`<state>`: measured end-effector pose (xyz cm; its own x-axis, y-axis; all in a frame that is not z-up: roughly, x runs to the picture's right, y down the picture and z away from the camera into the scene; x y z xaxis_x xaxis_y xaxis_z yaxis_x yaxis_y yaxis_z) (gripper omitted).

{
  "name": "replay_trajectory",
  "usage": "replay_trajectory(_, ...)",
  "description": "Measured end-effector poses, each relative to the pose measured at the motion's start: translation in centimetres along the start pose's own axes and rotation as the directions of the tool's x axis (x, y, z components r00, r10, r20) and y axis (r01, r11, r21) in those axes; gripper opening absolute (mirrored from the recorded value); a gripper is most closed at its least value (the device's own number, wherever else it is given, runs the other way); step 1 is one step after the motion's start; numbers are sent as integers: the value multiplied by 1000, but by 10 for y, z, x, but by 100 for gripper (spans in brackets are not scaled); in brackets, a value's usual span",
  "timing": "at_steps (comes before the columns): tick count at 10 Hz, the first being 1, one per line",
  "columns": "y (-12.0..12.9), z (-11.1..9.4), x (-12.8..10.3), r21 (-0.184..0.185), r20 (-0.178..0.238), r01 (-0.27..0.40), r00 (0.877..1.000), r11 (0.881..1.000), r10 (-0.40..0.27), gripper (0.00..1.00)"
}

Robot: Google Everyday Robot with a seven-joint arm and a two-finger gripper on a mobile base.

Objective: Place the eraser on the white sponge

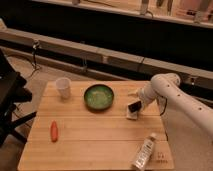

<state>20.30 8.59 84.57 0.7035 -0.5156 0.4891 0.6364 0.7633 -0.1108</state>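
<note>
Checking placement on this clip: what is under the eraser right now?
The white sponge lies under the eraser, which the gripper has let go of. The sponge shows beneath the eraser, which rests on it.
</note>
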Motion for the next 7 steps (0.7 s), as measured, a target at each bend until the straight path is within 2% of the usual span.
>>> replay_trajectory(7, 2, -1, -1, -4, -2, -3, 1000, 1000, 3, 80)
